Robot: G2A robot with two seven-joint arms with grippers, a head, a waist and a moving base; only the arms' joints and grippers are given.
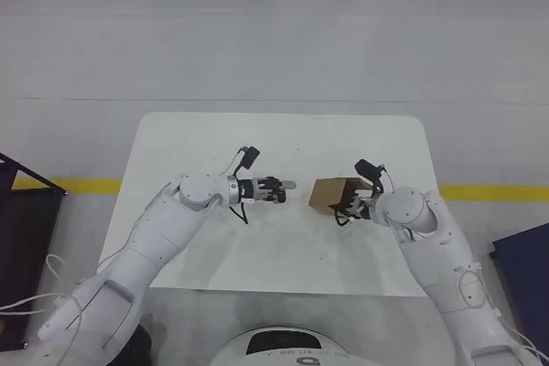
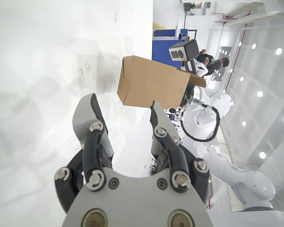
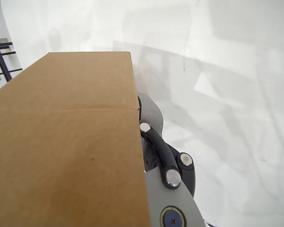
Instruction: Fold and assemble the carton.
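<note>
A brown carton [image 1: 329,194] is held above the white table [image 1: 284,146], right of centre, by my right gripper [image 1: 352,203], which is shut on its right end. In the right wrist view the carton [image 3: 66,131] hides one side of the gripper, and one grey finger [image 3: 153,114] shows beside its edge. My left gripper [image 1: 286,186] is level with the carton, a short gap to its left. The left wrist view shows this gripper [image 2: 125,111] open and holding nothing, pointing at the carton [image 2: 153,86], whose near end looks folded shut and whose far end has a flap standing out.
The table's far half and front middle are bare. A black frame [image 1: 18,174] stands off the table's left side and a dark blue object [image 1: 540,265] on the floor to the right. A yellow floor line [image 1: 503,192] shows to the left and right of the table.
</note>
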